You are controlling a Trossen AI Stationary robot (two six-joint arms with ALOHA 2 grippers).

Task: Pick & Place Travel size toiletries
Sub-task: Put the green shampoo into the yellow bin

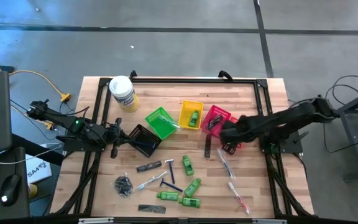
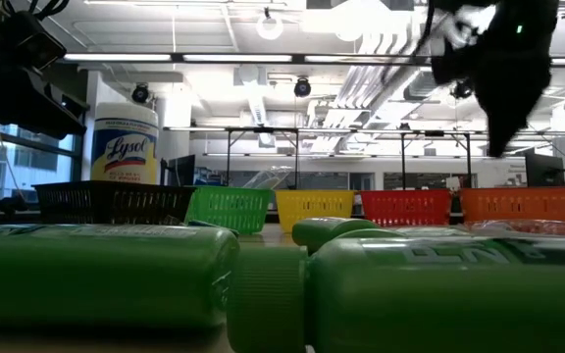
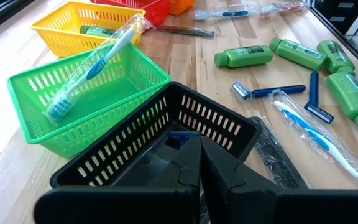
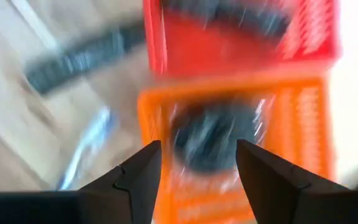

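- Left gripper (image 3: 199, 163) hangs over the black basket (image 1: 143, 139), jaws pressed together, holding nothing visible
- Right gripper (image 4: 197, 163) sits above the orange basket (image 4: 229, 180), jaws spread; a dark mesh bundle (image 4: 213, 137) lies inside, apparently just dropped
- Sorted so far: a toothbrush (image 3: 86, 68) in the green basket (image 1: 160, 122), a green bottle (image 1: 194, 117) in the yellow basket (image 1: 190, 114), a comb in the red basket (image 1: 215, 118)
- Left on the wooden table (image 1: 104, 180): razors (image 1: 168, 172), several bottles, toothbrushes, combs, another mesh bundle (image 1: 123, 185)
- Wipes tub (image 1: 123, 92) at the back; grey floor around
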